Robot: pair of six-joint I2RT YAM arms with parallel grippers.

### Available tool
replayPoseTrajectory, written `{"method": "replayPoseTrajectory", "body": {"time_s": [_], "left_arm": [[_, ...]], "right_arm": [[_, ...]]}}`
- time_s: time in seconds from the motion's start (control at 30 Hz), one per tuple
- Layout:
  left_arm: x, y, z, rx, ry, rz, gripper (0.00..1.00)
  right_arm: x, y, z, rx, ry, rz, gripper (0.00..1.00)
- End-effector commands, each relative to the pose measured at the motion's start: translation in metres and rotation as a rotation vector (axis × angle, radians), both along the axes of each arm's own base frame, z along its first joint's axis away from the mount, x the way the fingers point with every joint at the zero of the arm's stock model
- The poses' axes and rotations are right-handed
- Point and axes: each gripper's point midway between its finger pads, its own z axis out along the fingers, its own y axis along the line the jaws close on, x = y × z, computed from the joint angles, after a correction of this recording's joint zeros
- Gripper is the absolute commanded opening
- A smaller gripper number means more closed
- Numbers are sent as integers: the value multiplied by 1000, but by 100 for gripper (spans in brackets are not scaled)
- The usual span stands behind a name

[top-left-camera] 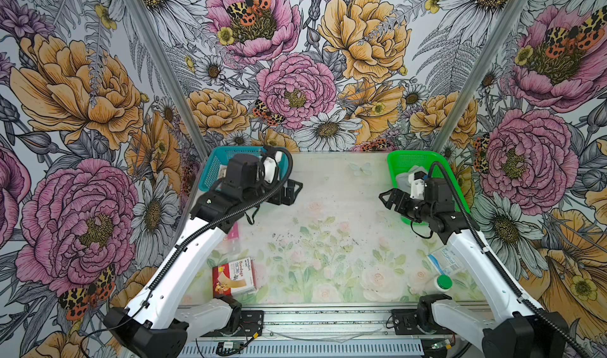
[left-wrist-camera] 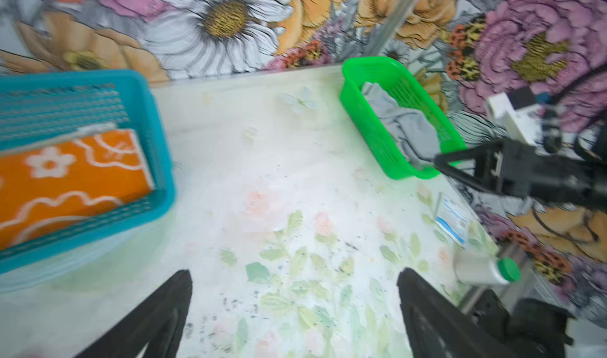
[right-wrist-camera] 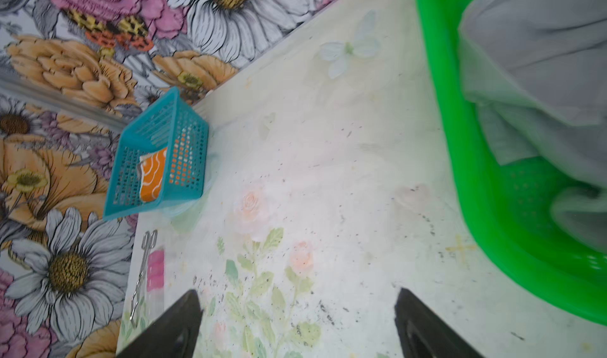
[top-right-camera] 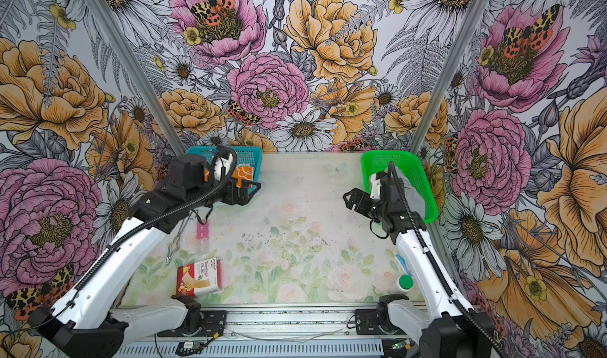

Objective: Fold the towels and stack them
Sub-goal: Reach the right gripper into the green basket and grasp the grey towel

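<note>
An orange towel with white flowers (left-wrist-camera: 75,175) lies folded in the blue basket (left-wrist-camera: 157,126) at the back left; it also shows in a top view (top-right-camera: 244,174) and in the right wrist view (right-wrist-camera: 152,175). A crumpled grey towel (left-wrist-camera: 404,126) fills the green basket (left-wrist-camera: 361,110) at the back right, close up in the right wrist view (right-wrist-camera: 532,44). My left gripper (top-left-camera: 290,192) hangs open over the table just in front of the blue basket (top-left-camera: 210,169), with nothing between its fingers (left-wrist-camera: 177,294). My right gripper (top-left-camera: 387,198) is open and empty beside the green basket (top-left-camera: 394,166).
A red-and-white bandage box (top-left-camera: 234,276) lies at the front left. Metal forceps (top-right-camera: 175,241) and a pink packet (top-right-camera: 202,231) sit along the left edge. A surgical packet (top-left-camera: 443,261) and a white bottle with a green cap (top-left-camera: 441,282) lie at the front right.
</note>
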Motion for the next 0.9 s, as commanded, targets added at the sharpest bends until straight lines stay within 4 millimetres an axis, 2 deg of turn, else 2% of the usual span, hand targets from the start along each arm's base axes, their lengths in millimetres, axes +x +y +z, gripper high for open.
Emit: {"method": "replayPoseTrajectory", "body": {"time_s": [0.0, 0.07, 0.13, 0.2, 0.27, 0.43, 0.63, 0.73, 0.87], "left_arm": [[-14, -47, -26, -160, -5, -45, 99], [-28, -63, -42, -182, -10, -56, 99], [-38, -77, -48, -216, -30, -65, 99], [-45, -89, -50, -249, -27, -83, 99], [-48, -97, -53, -259, -9, -97, 99], [-51, -103, -49, -262, -9, -103, 99], [-57, -98, -40, -253, -40, -108, 99], [-58, -93, -38, -248, -43, -94, 99], [-60, -86, -36, -249, -47, -76, 99]], "right_arm": [[15, -41, 1, 18, 31, -103, 93], [27, -71, -9, -14, 61, -178, 94], [39, -99, -25, -37, 110, -245, 94], [53, -117, -45, -41, 160, -280, 94], [69, -127, -64, -25, 205, -280, 94], [100, -138, -96, 3, 278, -288, 93], [118, -137, -125, 19, 334, -283, 90], [126, -137, -135, 23, 347, -274, 85], [137, -138, -141, 36, 349, -262, 71]]}}
